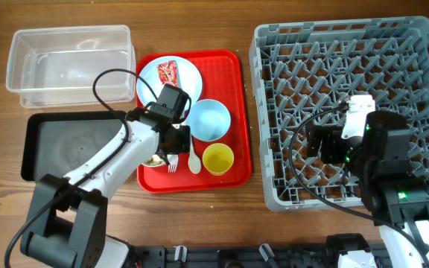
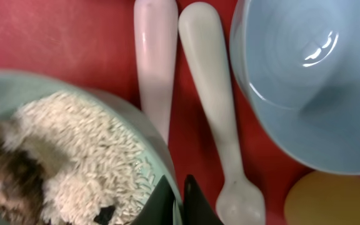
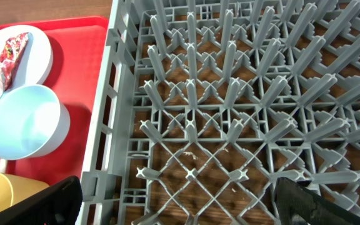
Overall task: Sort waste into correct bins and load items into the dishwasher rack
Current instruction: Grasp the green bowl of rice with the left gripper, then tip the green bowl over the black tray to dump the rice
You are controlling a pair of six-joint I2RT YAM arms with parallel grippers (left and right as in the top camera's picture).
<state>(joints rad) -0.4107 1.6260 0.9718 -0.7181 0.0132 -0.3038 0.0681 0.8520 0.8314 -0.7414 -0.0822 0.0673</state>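
pale green bowl (image 2: 133,122) of scraps (image 2: 74,150) clamped at its rim by the left gripper (image 2: 179,200), likely for tipping out; right gripper (image 3: 180,201) hangs spread above the rack (image 3: 230,94).

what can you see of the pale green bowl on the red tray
The pale green bowl looks like smooth plastic, round and upright on the red tray. It holds a heap of beige crumbly food scraps with dark bits at one side. The left hand straddles its rim, fingers close together, apparently pinching it. The white fork lies right beside the rim.
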